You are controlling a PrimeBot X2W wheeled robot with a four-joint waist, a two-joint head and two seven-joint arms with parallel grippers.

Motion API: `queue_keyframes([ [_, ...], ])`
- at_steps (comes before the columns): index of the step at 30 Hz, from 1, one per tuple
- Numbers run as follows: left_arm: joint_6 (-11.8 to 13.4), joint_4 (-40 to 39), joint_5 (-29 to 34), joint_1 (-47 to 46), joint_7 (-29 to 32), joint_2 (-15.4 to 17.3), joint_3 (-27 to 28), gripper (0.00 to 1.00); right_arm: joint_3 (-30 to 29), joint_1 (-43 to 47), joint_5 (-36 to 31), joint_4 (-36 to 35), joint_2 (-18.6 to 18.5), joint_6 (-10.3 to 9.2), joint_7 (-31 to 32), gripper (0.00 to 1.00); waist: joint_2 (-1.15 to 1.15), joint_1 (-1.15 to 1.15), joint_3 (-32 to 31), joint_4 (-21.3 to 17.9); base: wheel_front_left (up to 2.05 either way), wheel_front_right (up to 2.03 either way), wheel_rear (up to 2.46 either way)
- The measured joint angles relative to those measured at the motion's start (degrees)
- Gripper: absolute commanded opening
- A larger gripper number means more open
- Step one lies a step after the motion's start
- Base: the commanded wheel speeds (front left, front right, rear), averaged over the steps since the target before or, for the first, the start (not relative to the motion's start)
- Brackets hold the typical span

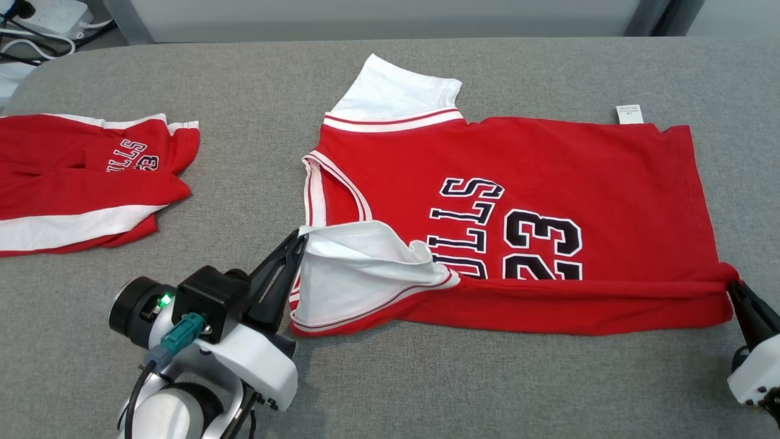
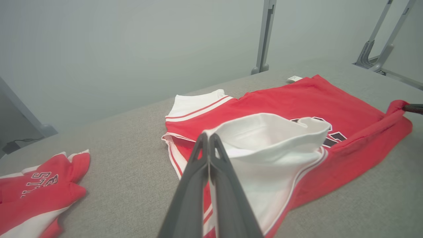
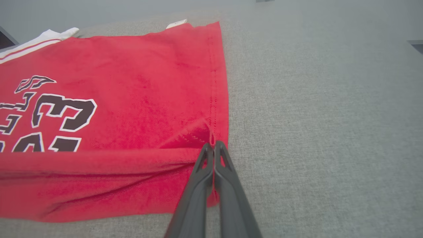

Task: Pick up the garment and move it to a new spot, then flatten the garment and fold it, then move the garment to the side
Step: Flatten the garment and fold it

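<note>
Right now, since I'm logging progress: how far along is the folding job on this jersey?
Done: the jersey lies spread flat on the table. In hand: the first fold, with the left end effector shut on the near white sleeve and the right end effector shut on the near hem corner, lifting that edge. Left: completing the fold and moving it to the side.

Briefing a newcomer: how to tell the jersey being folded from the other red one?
On the grey table, the jersey lies spread across the middle, 23 showing. Unlike the bunched red garment far left, its near edge is pinched by the left gripper and right gripper.
</note>
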Motion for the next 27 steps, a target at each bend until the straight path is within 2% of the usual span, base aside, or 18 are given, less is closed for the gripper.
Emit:
queue_keyframes([
  [9, -0.01, 8.86, 1.93, -7.1, -7.11, -1.66, 0.2, 0.0, 4.45, -8.57, 2.82, 7.53, -0.25, 0.0, -2.94, 0.0, 0.0, 0.0, 2.31, -0.64, 0.0, 0.0, 0.0],
  [13, -0.97, 14.15, 2.02, -9.81, -8.87, -2.22, -0.51, 0.0, 6.43, -11.65, 3.52, 10.58, -0.33, 0.0, -3.58, 0.0, 0.0, 0.0, 3.28, -0.65, 0.0, 0.0, 0.0],
  [17, -2.0, 19.62, 2.21, -13.1, -11.11, -2.99, -1.27, 0.0, 8.38, -14.44, 3.89, 13.01, -0.54, 0.0, -4.41, 0.0, 0.0, 0.0, 4.25, -0.65, 0.0, 0.0, 0.0],
  [27, -2.19, 32.74, 4.14, -20.96, -16.58, -4.39, -2.83, 0.0, 12.78, -20.33, 5.35, 17.72, -1.12, 0.0, -6.57, 0.0, 0.0, 0.0, 6.62, -1.34, 0.0, 0.0, 0.0],
])
